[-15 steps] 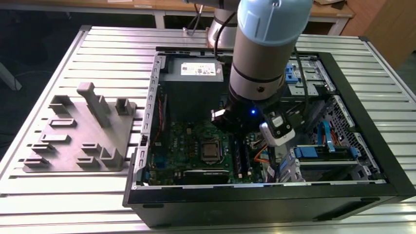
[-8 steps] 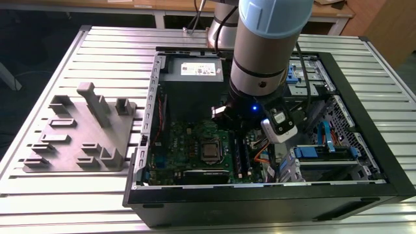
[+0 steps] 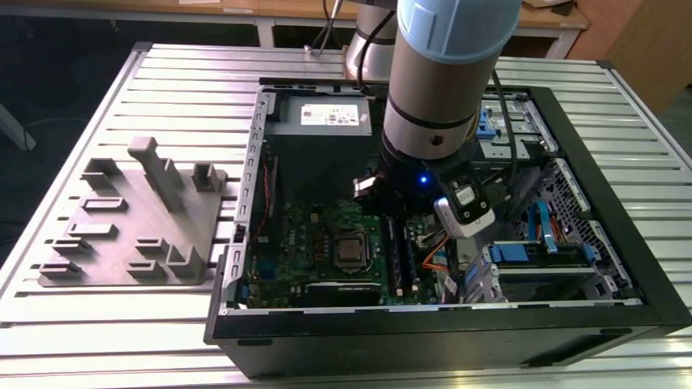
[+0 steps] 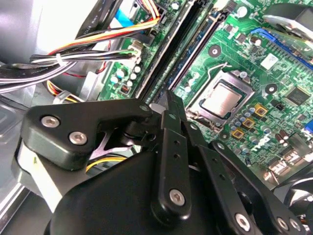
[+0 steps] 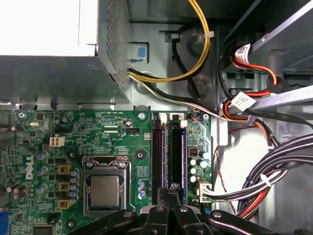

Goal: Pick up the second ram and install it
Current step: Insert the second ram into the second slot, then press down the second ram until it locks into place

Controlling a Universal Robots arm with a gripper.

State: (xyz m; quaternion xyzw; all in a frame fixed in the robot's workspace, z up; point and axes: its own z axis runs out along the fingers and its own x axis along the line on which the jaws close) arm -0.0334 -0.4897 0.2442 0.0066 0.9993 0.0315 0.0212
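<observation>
My gripper (image 5: 170, 192) is down inside the open computer case (image 3: 605, 324), just above the green motherboard (image 3: 313, 243). Its fingers (image 4: 168, 110) are pressed together with nothing visible between them. The tips hover over one end of two long black memory slots (image 5: 157, 156), which run side by side next to the processor socket (image 5: 105, 188). A dark strip that may be the second ram (image 5: 175, 156) fills the slot in line with the fingertips. I cannot tell the strip from the slot for sure. In the exterior view the gripper (image 3: 391, 212) is hidden behind the arm's wrist.
A grey blocky fixture (image 3: 135, 219) lies on the slatted table at the exterior view's left. The power supply (image 3: 324, 121) is at the case's far end. Cable bundles (image 5: 274, 166) and blue drive bays (image 3: 540, 255) crowd the side past the slots.
</observation>
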